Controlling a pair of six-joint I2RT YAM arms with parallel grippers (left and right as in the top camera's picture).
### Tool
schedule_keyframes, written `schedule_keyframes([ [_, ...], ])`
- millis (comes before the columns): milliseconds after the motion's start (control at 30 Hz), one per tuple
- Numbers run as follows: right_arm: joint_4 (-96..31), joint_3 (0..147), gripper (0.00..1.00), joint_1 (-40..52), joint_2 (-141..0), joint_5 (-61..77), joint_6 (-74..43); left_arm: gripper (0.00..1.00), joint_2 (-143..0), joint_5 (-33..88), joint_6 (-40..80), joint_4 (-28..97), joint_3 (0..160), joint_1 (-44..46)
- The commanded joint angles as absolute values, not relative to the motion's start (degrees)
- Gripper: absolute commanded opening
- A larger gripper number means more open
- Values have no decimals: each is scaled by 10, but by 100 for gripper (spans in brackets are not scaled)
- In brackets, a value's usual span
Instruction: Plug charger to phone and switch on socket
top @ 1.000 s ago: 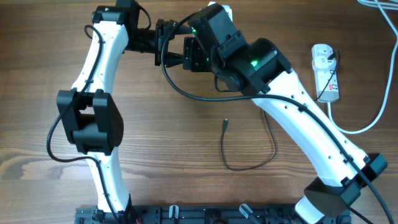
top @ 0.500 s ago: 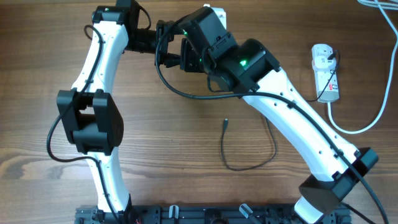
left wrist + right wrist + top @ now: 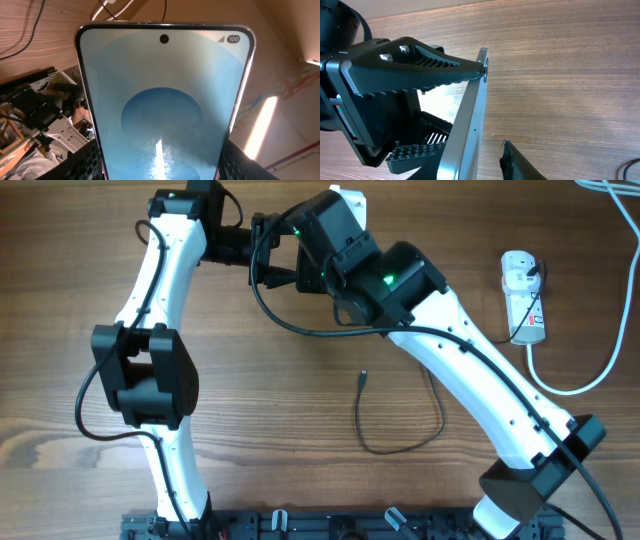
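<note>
My left gripper (image 3: pixel 262 255) is shut on the phone (image 3: pixel 162 100) and holds it off the table, the turquoise screen facing its camera between both fingers (image 3: pixel 82 162). In the overhead view the phone is hidden between the two grippers. My right gripper (image 3: pixel 290 268) is right at the phone, which shows edge-on as a silver rim (image 3: pixel 470 120). One right finger (image 3: pixel 517 167) stands apart from that rim, so the jaws look open. The charger cable (image 3: pixel 400 445) lies looped on the table with its plug tip (image 3: pixel 362 377) free. The socket (image 3: pixel 522 298) lies far right.
A white adapter (image 3: pixel 516 270) sits in the socket strip. The thick white cord (image 3: pixel 600 370) curves along the right edge. The right arm (image 3: pixel 480 390) stretches diagonally over the table above part of the cable. A dark rail (image 3: pixel 300 525) runs along the front edge.
My right gripper has moved left and closed in on the phone held by the left gripper. The left arm, the cable and the socket have not moved.
</note>
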State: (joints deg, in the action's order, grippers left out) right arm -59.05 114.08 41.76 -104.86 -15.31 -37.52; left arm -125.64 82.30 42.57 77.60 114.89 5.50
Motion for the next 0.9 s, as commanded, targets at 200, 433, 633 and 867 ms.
schedule_keyframes([
  [200,-583,1150,29,420,-1059,-150,-377,57,-1237,839,429,776,1152,50],
  [433,-583,1150,23,420,-1060,-149,-377,57,-1237,839,430,776,1152,50],
  [633,-581,1150,18,420,-1060,-146,-377,57,-1237,839,440,776,1152,50],
  [867,-581,1150,8,420,-1060,-145,-377,58,-1237,839,440,776,1152,50],
])
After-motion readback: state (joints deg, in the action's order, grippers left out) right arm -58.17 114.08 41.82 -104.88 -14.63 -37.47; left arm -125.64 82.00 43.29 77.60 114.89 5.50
